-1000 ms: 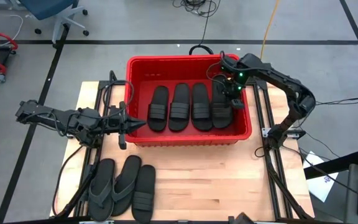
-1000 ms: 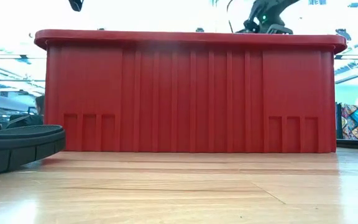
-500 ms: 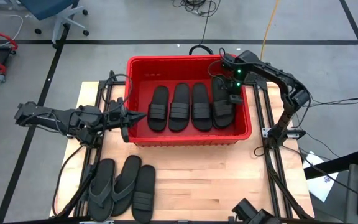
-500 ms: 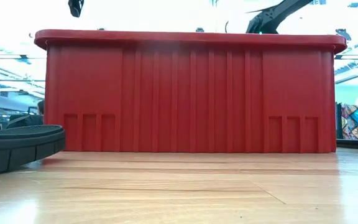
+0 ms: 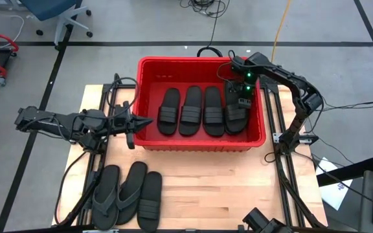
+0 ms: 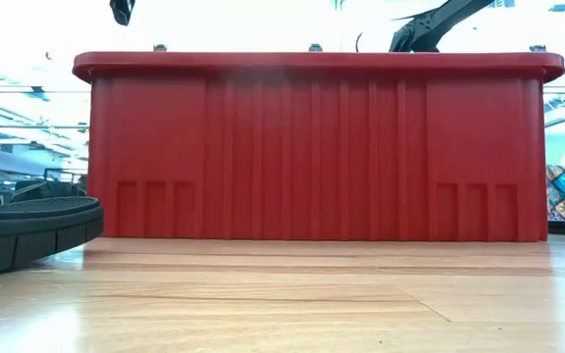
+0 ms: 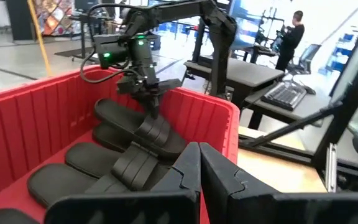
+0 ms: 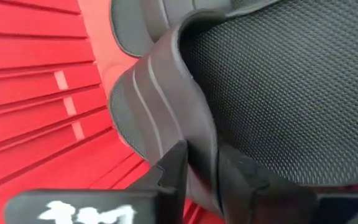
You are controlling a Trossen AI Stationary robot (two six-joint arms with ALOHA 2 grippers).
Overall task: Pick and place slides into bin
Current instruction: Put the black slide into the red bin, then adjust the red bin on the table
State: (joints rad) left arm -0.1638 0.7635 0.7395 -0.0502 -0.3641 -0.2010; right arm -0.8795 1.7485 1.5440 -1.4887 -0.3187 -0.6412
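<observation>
While three dark rubber slides point(image 5: 128, 194) lie flat on the pale wooden tabletop point(image 5: 206, 188) at near left, the left gripper point(image 5: 144, 121), its fingers pressed together, points at the left wall of the ribbed red plastic bin point(image 5: 203, 143). Four ribbed-strap slides point(image 5: 203, 110) lie abreast inside. At the far right, the right gripper point(image 5: 241, 100) straddles the rightmost slide's strap point(image 8: 166, 118), fingers slightly spread.
</observation>
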